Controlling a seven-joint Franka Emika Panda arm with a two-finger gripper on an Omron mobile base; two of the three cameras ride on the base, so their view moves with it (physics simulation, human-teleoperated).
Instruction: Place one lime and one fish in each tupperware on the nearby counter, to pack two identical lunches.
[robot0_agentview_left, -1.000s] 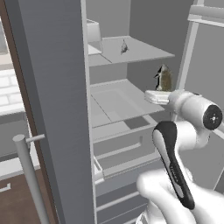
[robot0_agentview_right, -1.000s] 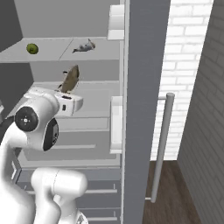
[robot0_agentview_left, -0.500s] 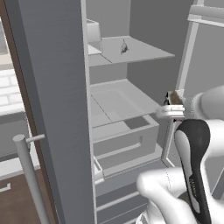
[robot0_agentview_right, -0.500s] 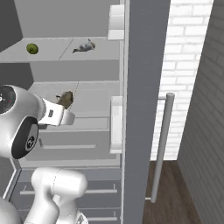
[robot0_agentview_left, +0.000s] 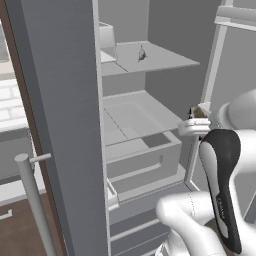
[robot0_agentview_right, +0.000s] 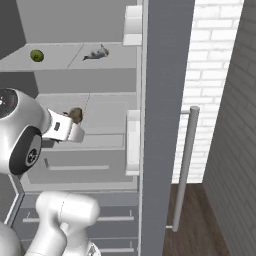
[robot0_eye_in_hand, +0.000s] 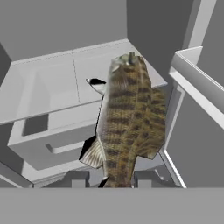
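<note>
The two dark fingertips (robot0_eye_in_hand: 78, 178) are clamped on the tail end of the brown-olive fish (robot0_eye_in_hand: 127, 118), which stands up between them in the hand view. The gripper (robot0_agentview_right: 75, 120) hangs at the mouth of the open fridge, in front of the middle shelf (robot0_agentview_left: 135, 117). On the top shelf (robot0_agentview_right: 75, 56) lie the silvery fish (robot0_agentview_right: 96, 53) and, well apart, a lime (robot0_agentview_right: 36, 55).

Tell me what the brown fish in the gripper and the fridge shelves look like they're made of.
The brown fish, clamped in the gripper, looks organic: matte brown-olive skin with dark scaly bands and a ribbed fin, no gloss. The fridge shelves look like smooth pale grey plastic or painted metal: flat, even colour with no grain or shine. Since everything is rendered, either is only a guess.
</note>
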